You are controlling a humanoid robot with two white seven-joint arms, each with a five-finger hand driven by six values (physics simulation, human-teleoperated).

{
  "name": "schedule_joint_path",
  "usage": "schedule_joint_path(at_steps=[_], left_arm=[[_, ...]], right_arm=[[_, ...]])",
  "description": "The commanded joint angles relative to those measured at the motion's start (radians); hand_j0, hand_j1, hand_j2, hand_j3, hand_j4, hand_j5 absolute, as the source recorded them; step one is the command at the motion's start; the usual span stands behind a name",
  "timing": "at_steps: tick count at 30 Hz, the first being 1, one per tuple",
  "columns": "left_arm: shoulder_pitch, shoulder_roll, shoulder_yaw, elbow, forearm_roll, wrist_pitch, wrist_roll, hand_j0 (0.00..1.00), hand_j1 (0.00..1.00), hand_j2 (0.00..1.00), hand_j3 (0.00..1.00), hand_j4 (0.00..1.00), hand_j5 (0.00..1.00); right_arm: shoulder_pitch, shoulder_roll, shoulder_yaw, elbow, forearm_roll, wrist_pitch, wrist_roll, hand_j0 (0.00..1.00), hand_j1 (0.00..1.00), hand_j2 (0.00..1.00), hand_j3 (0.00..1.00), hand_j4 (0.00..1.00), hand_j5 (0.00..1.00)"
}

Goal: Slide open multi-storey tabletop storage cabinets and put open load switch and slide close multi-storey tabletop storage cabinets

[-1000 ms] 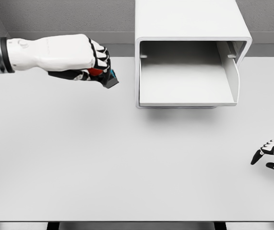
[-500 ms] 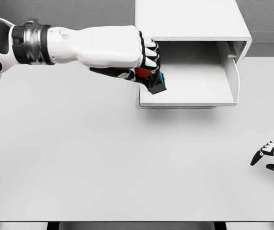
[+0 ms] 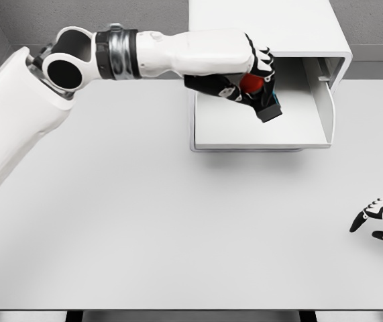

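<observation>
At upper centre, the left hand (image 3: 248,77) grasps the switch (image 3: 263,100) over the open drawer (image 3: 258,131). The right hand (image 3: 382,218) rests released at the right edge.

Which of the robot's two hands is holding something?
The left hand: it reaches over the open drawer, fingers curled around the switch. The right hand hangs at the table's right edge, holding nothing.

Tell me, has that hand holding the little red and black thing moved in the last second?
Yes. The left hand with the load switch has travelled right, from over the bare table to above the open drawer of the cabinet.
</observation>
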Motion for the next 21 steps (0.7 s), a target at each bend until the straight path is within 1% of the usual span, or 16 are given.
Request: schedule_joint_path(at_steps=[1,2,4,6,7,8,10,11,13,14,16,18,21], left_arm=[[0.0,-0.009,0.002,0.035,0.007,0.004,0.001,0.42,0.42,0.42,0.42,0.42,0.42],[-0.002,-0.009,0.002,0.052,0.005,0.004,0.001,0.43,0.43,0.43,0.43,0.43,0.43],[-0.002,-0.009,0.002,0.055,-0.016,0.004,0.001,0.43,0.43,0.43,0.43,0.43,0.43],[-0.003,-0.011,0.002,0.092,-0.022,0.004,0.001,0.47,0.47,0.47,0.47,0.47,0.47],[-0.003,-0.009,0.002,0.095,-0.022,0.004,0.001,0.48,0.48,0.48,0.48,0.48,0.48],[-0.003,-0.009,0.002,0.099,-0.022,0.004,0.001,0.53,0.53,0.53,0.53,0.53,0.53],[-0.003,-0.009,0.002,0.099,-0.022,0.004,0.001,0.57,0.57,0.57,0.57,0.57,0.57],[-0.003,-0.011,0.002,0.099,-0.022,0.004,0.001,0.69,0.69,0.69,0.69,0.69,0.69],[-0.002,-0.019,0.004,0.101,-0.021,0.004,0.001,0.81,0.81,0.81,0.81,0.81,0.81],[-0.002,-0.019,0.004,0.115,-0.021,0.004,0.001,0.87,0.87,0.87,0.87,0.87,0.87],[-0.002,-0.025,0.004,0.126,-0.021,0.004,0.001,0.95,0.95,0.95,0.95,0.95,0.95],[-0.003,-0.031,0.005,0.124,-0.019,0.004,0.001,0.98,0.98,0.98,0.98,0.98,0.98],[-0.003,-0.043,0.007,0.124,-0.019,0.004,0.001,0.98,0.98,0.98,0.98,0.98,0.98]], right_arm=[[0.0,0.0,0.0,0.0,-0.006,0.003,0.0,0.57,0.57,0.57,0.57,0.57,0.57],[0.0,0.0,0.0,0.0,-0.006,0.003,0.0,0.57,0.57,0.57,0.57,0.57,0.57],[0.002,0.0,0.0,0.0,-0.006,0.003,0.0,0.57,0.57,0.57,0.57,0.57,0.57],[0.002,0.0,0.0,0.0,-0.005,0.003,0.0,0.57,0.57,0.57,0.57,0.57,0.57],[0.002,0.0,0.0,0.0,-0.005,0.003,0.0,0.57,0.57,0.57,0.57,0.57,0.57],[0.002,0.0,0.0,0.0,-0.005,0.003,0.0,0.57,0.57,0.57,0.57,0.57,0.57],[0.002,0.0,0.0,0.0,-0.005,0.003,0.0,0.58,0.58,0.58,0.58,0.58,0.58],[0.002,0.0,0.0,0.0,-0.005,0.003,0.0,0.58,0.58,0.58,0.58,0.58,0.58],[0.002,0.0,0.0,0.0,-0.005,0.003,0.0,0.58,0.58,0.58,0.58,0.58,0.58],[0.002,0.0,0.0,0.0,-0.005,0.003,0.0,0.58,0.58,0.58,0.58,0.58,0.58],[0.002,0.0,0.0,0.0,-0.005,0.003,0.0,0.58,0.58,0.58,0.58,0.58,0.58],[0.002,0.0,0.0,0.0,-0.005,0.003,0.0,0.58,0.58,0.58,0.58,0.58,0.58],[0.003,0.0,0.0,0.0,-0.003,0.003,0.0,0.58,0.58,0.58,0.58,0.58,0.58]])
